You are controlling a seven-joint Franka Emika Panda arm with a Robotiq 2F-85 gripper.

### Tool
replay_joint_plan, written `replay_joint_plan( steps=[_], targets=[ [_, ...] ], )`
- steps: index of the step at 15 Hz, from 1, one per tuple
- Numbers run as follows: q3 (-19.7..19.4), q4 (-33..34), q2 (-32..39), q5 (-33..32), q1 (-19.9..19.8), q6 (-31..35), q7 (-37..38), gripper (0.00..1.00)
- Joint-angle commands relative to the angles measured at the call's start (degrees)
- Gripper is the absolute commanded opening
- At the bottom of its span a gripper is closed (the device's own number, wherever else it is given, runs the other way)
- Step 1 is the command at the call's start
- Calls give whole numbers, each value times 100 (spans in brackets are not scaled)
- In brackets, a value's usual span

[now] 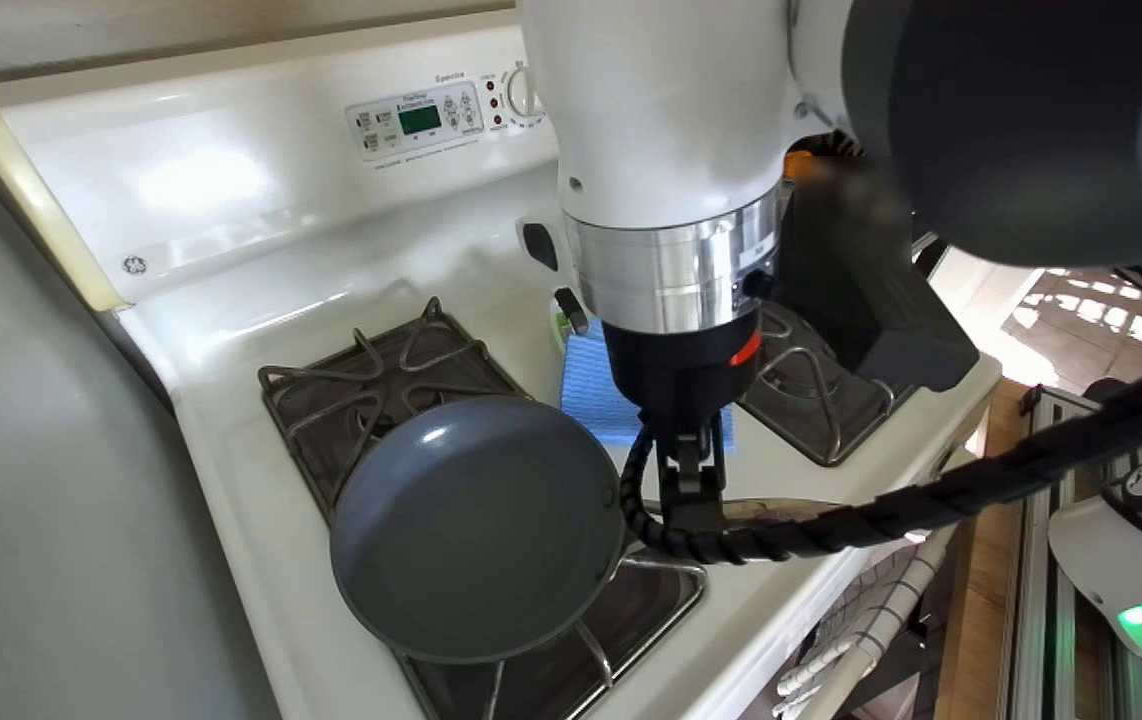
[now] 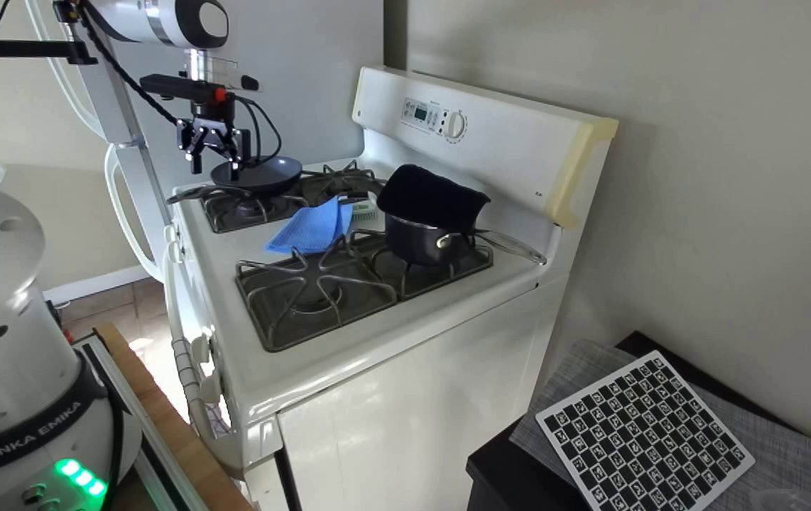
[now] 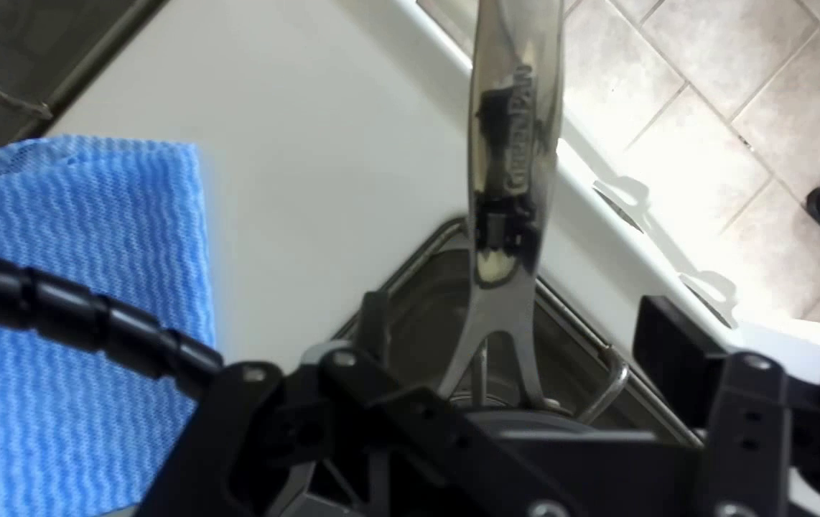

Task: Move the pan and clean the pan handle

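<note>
The pan (image 1: 476, 530) rests on the burner grates, its grey-blue inside facing up; it shows in both exterior views (image 2: 274, 170). From its rim the silver pan handle (image 3: 514, 143) runs out past the stove's front edge. My gripper (image 3: 521, 341) is open, its fingers spread to either side of the handle's forked root in the wrist view. In an exterior view the gripper (image 2: 215, 169) hangs just above the handle (image 2: 196, 191), apparently apart from it. Nothing sits in its grip. Part of the handle is hidden behind the gripper and cable in an exterior view (image 1: 781, 512).
A folded blue cloth (image 3: 130, 215) lies on the stovetop beside the pan, with a white-and-green item (image 2: 364, 209) behind it. The black pot (image 2: 412, 238), draped with a black cloth (image 2: 434, 195), stands on a back burner. A checked towel (image 1: 861, 620) hangs at the oven front.
</note>
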Motion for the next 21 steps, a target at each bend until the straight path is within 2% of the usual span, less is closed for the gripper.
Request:
replay_joint_plan(
  steps=[1,4,7,8,9,15,18,21],
  targets=[
    [13,-161,-437,-233,-34,-255,301,100],
    [-21,-381,-892,-437,-105,-373,560,100],
    [-43,-632,-1334,-1092,-256,-302,626,100],
    [-96,-750,-1468,-1078,-318,-109,564,100],
    [-24,-364,-1037,-886,-263,-292,518,100],
    [-68,-562,-1352,-973,-357,-293,515,100],
    [-180,-844,-1592,-1861,-680,-142,729,100],
    [-343,-1283,-1832,-2745,-924,597,620,100]
  ],
)
